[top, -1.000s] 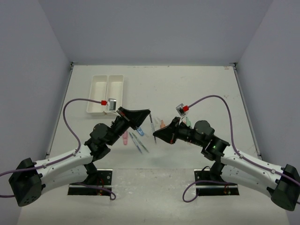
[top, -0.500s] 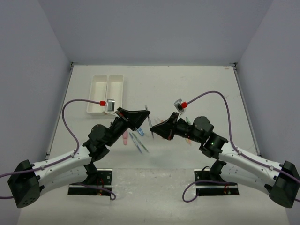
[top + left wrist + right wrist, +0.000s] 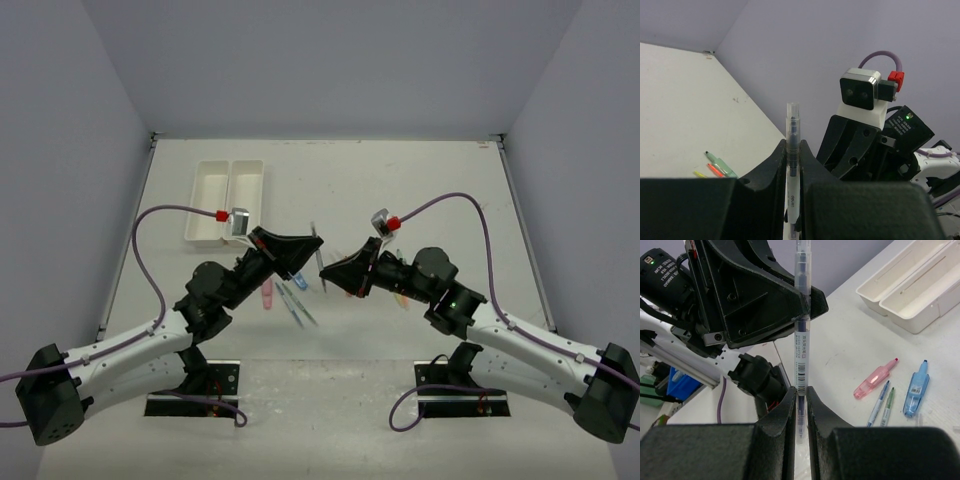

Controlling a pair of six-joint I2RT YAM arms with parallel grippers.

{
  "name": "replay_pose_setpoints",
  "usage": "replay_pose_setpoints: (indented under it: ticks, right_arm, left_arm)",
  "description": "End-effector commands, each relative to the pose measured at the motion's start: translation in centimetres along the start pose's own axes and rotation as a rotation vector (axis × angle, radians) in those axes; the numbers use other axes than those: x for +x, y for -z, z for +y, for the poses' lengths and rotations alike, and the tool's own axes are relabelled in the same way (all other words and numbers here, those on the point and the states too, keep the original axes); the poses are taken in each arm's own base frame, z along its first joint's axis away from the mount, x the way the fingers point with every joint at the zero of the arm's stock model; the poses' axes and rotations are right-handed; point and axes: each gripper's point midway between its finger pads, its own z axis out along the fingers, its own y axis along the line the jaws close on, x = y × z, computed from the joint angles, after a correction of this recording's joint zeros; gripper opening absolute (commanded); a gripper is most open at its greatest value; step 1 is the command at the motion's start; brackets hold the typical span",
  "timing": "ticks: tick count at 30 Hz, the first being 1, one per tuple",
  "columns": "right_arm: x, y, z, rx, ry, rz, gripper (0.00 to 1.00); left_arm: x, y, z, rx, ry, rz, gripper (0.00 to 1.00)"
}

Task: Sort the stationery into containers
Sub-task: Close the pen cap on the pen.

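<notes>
One clear-barrelled dark pen point(image 3: 320, 262) hangs above the table between both grippers. My left gripper point(image 3: 793, 145) is shut on it, and the pen point(image 3: 792, 125) stands up out of the jaws. My right gripper point(image 3: 800, 390) is shut on the other end of the same pen point(image 3: 802, 315), whose barcode label shows. The two grippers point(image 3: 312, 243) point(image 3: 326, 272) meet tip to tip at mid-table. The two joined white containers point(image 3: 225, 200) sit at the far left and look empty point(image 3: 910, 290). Other stationery lies on the table: a pink highlighter point(image 3: 875, 380), a blue piece point(image 3: 916, 389) and two thin pens point(image 3: 879, 402).
Green, orange and yellow markers point(image 3: 715, 167) lie on the table under the right arm point(image 3: 402, 298). A pink piece point(image 3: 267, 295) and thin pens point(image 3: 298, 305) lie under the left arm. Purple cables loop above both wrists.
My right arm has risen slightly, with its gripper still next to the left gripper. The pen is now held at both ends. The left arm has hardly moved.
</notes>
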Motion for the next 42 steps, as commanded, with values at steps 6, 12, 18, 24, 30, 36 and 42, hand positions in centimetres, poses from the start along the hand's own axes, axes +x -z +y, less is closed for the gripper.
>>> replay_pose_setpoints:
  ticks: [6,12,18,24,30,36,42]
  right_arm:
    - [-2.3,-1.3,3.4,-0.16,0.07,-0.022,0.31]
    - [-2.1,-2.0,3.6,-0.181,0.061,0.0,0.18]
    - [-2.0,-1.9,3.4,-0.171,0.076,0.004,0.0]
    - [-1.5,-1.8,2.9,-0.155,0.086,0.027,0.0]
    - [-1.2,-1.8,2.8,-0.152,0.092,0.042,0.0]
    - [-1.5,-1.7,2.6,-0.128,0.093,0.036,0.0]
    - [-2.2,-1.6,2.4,-0.101,0.099,0.014,0.0]
  left_arm:
    - [-0.4,-0.4,-4.3,0.191,-0.046,0.04,0.0]
    - [-1.1,-0.2,-4.5,0.185,-0.051,0.019,0.0]
    - [-1.6,-0.3,-3.9,0.133,-0.098,0.017,0.13]
    - [-2.3,-1.3,-3.2,0.052,-0.165,0.04,0.73]
    - [-3.2,-2.2,-2.8,-0.009,-0.202,0.042,0.54]
    - [-1.8,-2.6,-2.7,0.008,-0.187,0.097,0.34]
    - [-1.3,-2.3,-2.5,0.008,-0.177,0.116,0.0]
